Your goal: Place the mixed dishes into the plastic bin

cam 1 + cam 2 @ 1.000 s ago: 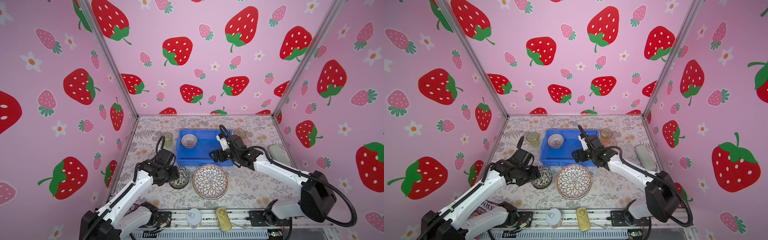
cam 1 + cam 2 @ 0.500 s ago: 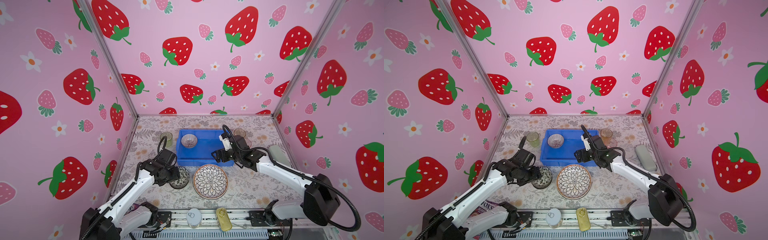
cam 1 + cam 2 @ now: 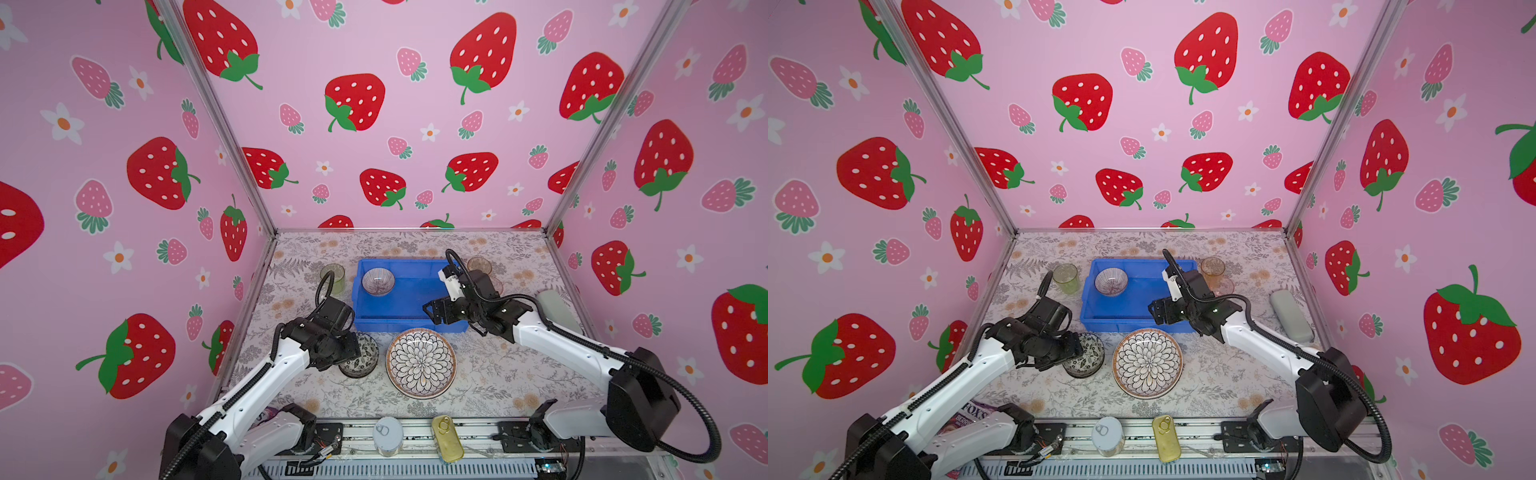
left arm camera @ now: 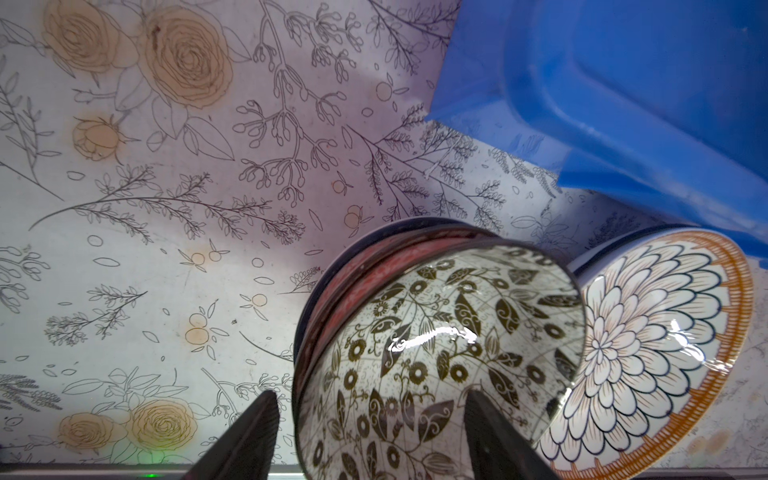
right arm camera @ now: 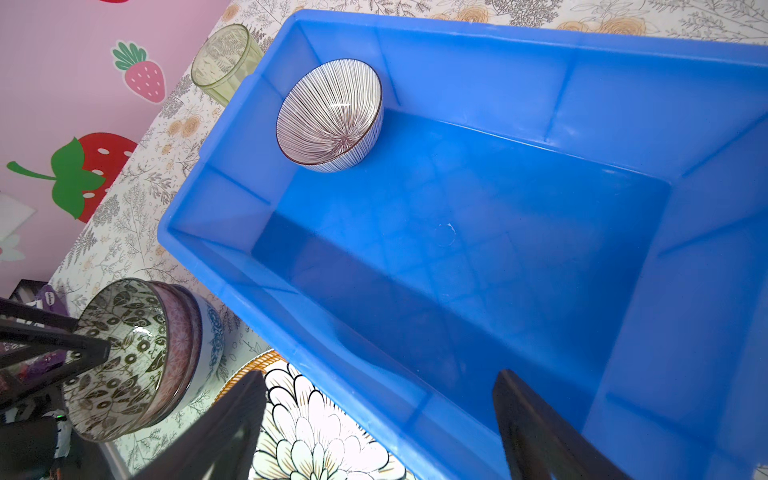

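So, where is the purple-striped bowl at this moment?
In both top views the purple-striped bowl sits inside the blue bin, in its far left corner, near the green tumbler outside.

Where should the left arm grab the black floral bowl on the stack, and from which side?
Pinch the rim of the black-floral bowl on the side nearest the left gripper, one finger inside, one outside, coming from above. It sits mouth-up, nested in other bowls, so only the rim is exposed.

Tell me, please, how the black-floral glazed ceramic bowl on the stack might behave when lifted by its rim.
Probably slippery: the black-floral glazed ceramic bowl glints. Likely stiff but chippable. Nested in pink and blue bowls, it may drag them.
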Controlling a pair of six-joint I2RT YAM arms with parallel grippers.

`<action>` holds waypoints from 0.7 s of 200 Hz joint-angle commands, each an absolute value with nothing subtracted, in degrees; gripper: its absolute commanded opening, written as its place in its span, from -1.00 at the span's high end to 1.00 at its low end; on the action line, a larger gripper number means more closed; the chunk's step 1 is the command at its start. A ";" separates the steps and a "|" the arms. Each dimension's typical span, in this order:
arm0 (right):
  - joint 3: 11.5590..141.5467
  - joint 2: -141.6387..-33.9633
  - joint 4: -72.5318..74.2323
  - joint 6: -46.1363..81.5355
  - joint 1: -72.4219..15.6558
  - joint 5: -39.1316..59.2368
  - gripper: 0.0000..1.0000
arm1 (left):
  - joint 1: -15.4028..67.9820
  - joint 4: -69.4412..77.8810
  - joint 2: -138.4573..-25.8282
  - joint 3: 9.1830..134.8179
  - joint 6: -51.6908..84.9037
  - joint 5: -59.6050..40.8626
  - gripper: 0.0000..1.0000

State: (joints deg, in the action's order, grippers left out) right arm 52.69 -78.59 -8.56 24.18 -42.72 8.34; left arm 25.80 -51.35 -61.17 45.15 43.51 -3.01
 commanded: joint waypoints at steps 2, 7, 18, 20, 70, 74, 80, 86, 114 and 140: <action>51.99 -79.03 -7.78 24.06 -42.45 8.87 -0.75 | 26.08 -51.37 -61.66 47.01 43.29 -1.84 -0.46; 51.94 -79.01 -7.76 24.04 -42.45 9.01 -0.75 | 26.10 -51.33 -61.80 46.98 43.25 -1.92 -0.45; 51.77 -78.93 -7.55 24.21 -42.43 9.18 -0.75 | 26.19 -51.26 -62.05 46.99 43.19 -2.01 -0.45; 51.70 -78.93 -7.49 24.25 -42.40 9.15 -0.75 | 26.15 -51.29 -62.16 47.01 43.16 -1.97 -0.45; 51.42 -79.26 -7.07 24.35 -42.36 9.44 -0.74 | 26.28 -51.70 -61.57 47.03 43.16 -1.31 -0.40; 51.42 -79.23 -7.03 24.35 -42.36 9.49 -0.74 | 26.28 -51.69 -61.60 46.95 43.20 -1.30 -0.39; 51.42 -79.27 -7.10 24.35 -42.35 9.40 -0.74 | 26.29 -51.79 -61.61 47.04 43.16 -1.39 -0.39; 51.42 -79.19 -7.04 24.35 -42.28 9.39 -0.74 | 26.32 -51.77 -61.68 47.05 43.24 -1.48 -0.38; 51.33 -78.98 -7.09 24.43 -42.28 9.35 -0.74 | 26.45 -52.46 -61.27 47.99 43.24 -1.59 -0.34; 51.33 -79.00 -7.07 24.43 -42.28 9.40 -0.73 | 26.56 -53.66 -61.06 49.42 43.04 -1.01 -0.32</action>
State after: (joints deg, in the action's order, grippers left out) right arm 52.05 -78.67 -7.70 24.25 -42.48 9.04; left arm 26.17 -51.53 -61.93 45.91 43.33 -2.76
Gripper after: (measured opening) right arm 0.868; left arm 0.665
